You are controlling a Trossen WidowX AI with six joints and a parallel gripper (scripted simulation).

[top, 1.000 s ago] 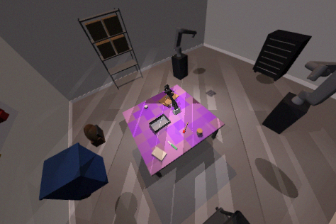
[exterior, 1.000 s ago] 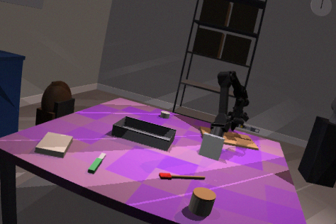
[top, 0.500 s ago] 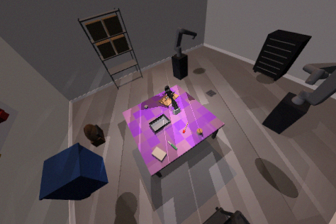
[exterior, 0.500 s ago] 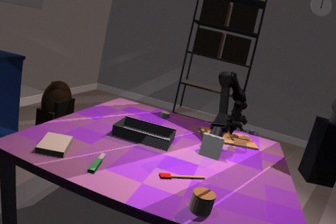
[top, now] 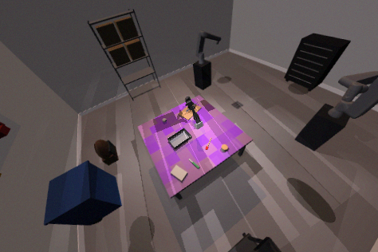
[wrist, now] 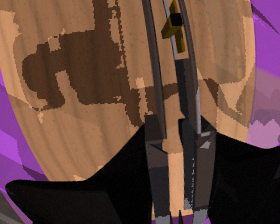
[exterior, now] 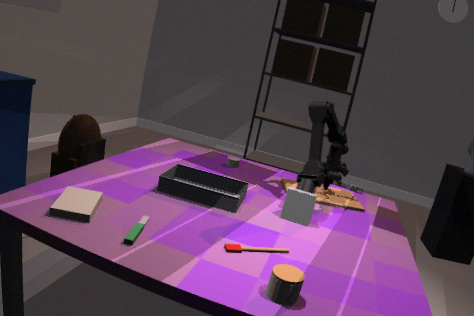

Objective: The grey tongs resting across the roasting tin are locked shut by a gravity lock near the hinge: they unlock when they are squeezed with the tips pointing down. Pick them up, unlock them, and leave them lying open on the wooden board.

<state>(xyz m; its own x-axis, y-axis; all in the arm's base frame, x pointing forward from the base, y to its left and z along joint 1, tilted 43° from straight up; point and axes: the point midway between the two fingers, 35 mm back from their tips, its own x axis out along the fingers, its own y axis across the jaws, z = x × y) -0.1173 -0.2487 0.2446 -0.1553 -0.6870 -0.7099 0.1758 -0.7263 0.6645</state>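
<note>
The grey tongs (wrist: 192,80) (exterior: 354,188) are between the gripper's fingers, above the wooden board (wrist: 51,140) (exterior: 354,203). In the wrist view their two long arms run down the picture with a narrow gap between them, and a yellow lock piece (wrist: 176,30) with a black block sits between the arms at the top. My gripper (wrist: 164,127) is shut on the tongs, one black finger against each arm. Whether the lock is released cannot be told. The tongs' far end is out of the wrist view. The roasting tin (exterior: 200,195) (top: 171,144) stands empty, left of the arm.
A red-headed spatula (exterior: 233,248) (top: 206,147), a green-handled tool (exterior: 134,234) (top: 194,164), a pale block (exterior: 77,201) (top: 179,173) and a wooden-lidded pot (exterior: 285,287) (top: 224,147) stand towards the front. A small grey cylinder (exterior: 233,162) (top: 164,120) is at the back.
</note>
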